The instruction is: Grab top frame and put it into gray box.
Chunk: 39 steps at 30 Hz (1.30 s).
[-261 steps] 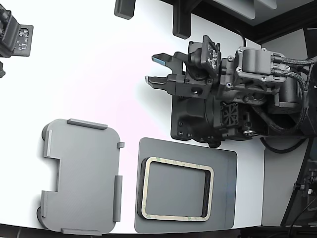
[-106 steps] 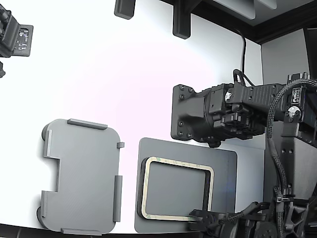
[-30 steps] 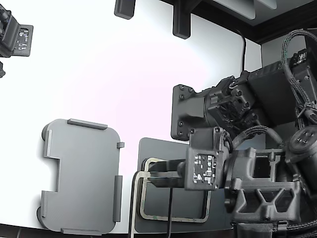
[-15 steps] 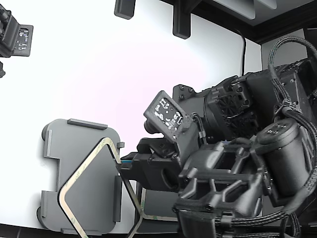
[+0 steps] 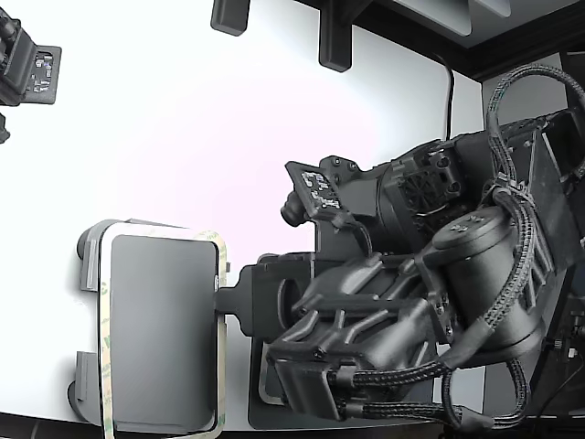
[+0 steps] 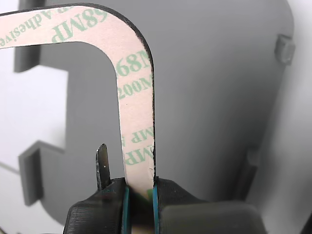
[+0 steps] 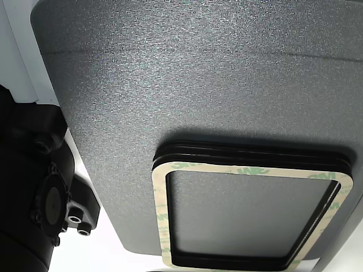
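Exterior view: the black arm's gripper (image 5: 222, 300) reaches from the exterior view's right and carries the thin cream-beige rectangular frame with green lettering (image 5: 107, 329) over the light gray shallow plastic tray with raised edge tabs (image 5: 88, 249), which sits near the desk's (image 5: 183, 119) lower left corner in that view. The frame's outline nearly matches the tray's, but whether it rests in the tray or hangs just above it cannot be told.

Wrist view: both blue-lined pads (image 6: 154, 197) are pressed against one side bar of the frame (image 6: 136, 126), so the gripper is clamped on it, with the tray floor (image 6: 209, 97) behind.

Other view: a stack of identical frames (image 7: 249, 170) remains on the darker gray flat plate (image 7: 170, 85).

Step in hand, by judgement: placement. The next move calls for squaring the frame inside the tabs, lowering it flat, then parting the pads and withdrawing without dragging the bar.
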Each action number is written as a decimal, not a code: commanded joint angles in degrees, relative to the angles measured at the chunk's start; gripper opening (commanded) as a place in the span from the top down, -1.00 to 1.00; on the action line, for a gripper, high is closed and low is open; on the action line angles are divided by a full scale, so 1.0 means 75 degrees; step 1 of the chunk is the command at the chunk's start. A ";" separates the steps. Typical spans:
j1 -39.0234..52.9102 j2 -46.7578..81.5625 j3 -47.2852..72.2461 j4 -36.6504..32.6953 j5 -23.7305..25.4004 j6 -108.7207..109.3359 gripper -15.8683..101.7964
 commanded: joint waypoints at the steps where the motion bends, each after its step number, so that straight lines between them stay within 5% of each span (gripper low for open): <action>1: -0.0188 0.0176 -0.0012 0.0082 -0.0281 0.0117 0.94; 39: -0.0680 -0.0785 0.0199 0.0082 -0.1383 0.0504 0.93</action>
